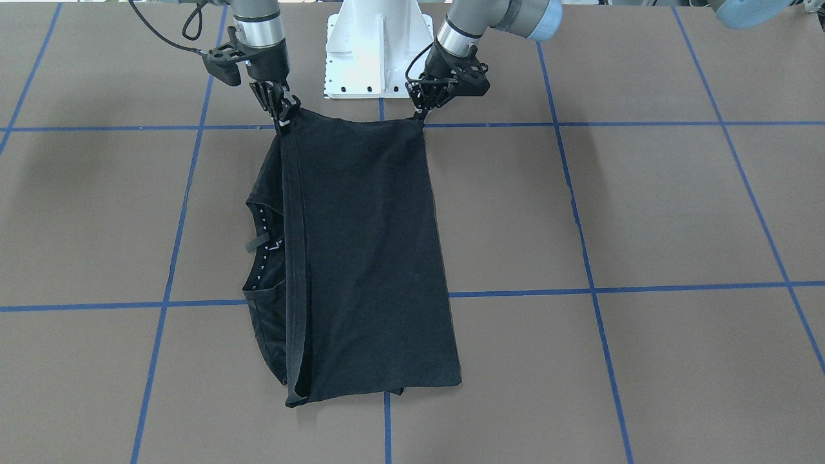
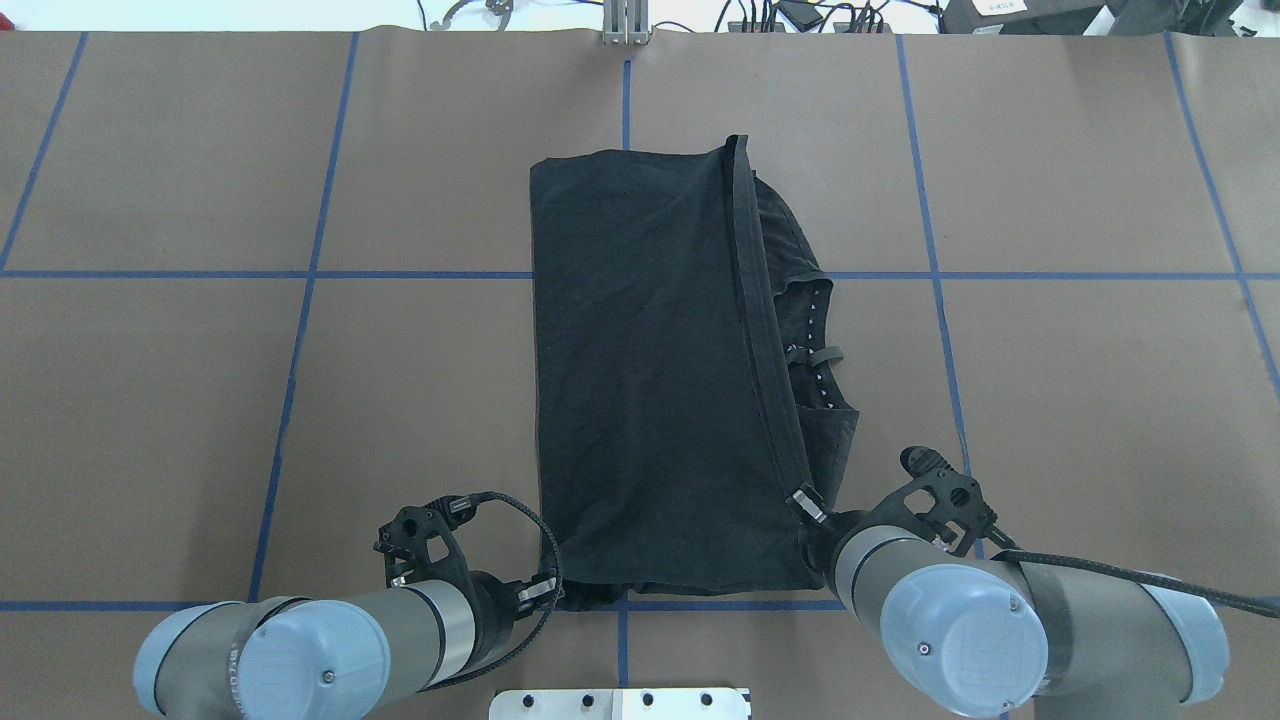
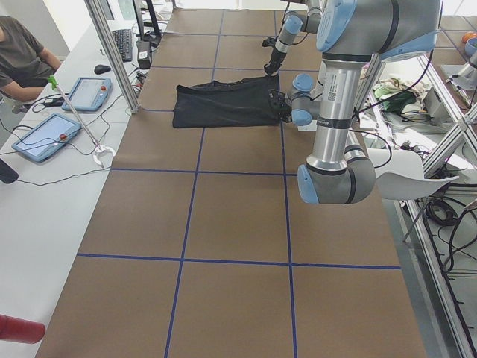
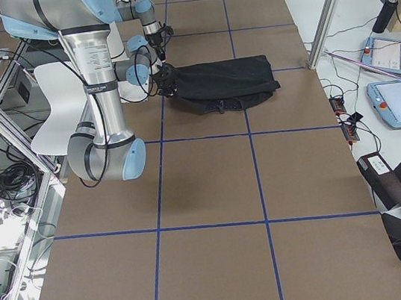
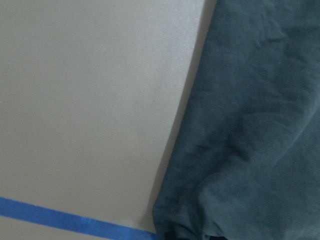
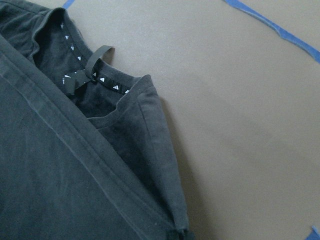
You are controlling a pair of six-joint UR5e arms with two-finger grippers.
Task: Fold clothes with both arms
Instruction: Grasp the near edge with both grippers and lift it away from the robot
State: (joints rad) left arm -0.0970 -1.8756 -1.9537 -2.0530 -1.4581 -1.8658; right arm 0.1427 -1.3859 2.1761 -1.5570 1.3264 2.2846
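The black T-shirt (image 1: 367,258) lies folded in a long rectangle on the brown table, its chest graphic hidden. The collar (image 2: 812,340) with white dotted tape and a hem band peek out along one long side; they also show in the right wrist view (image 6: 85,75). Both grippers are at the shirt's edge nearest the robot base. My left gripper (image 1: 422,111) is shut on one corner, which shows in the overhead view (image 2: 548,590). My right gripper (image 1: 282,111) is shut on the other corner at the hem band (image 2: 806,503). The left wrist view shows only cloth (image 5: 250,140) and table.
The white pedestal base (image 1: 379,51) stands just behind the grippers. Blue tape lines (image 1: 515,293) grid the brown table. Operator tablets (image 3: 45,136) and cables lie on a white bench beyond the table's far edge, where a person sits (image 3: 22,52).
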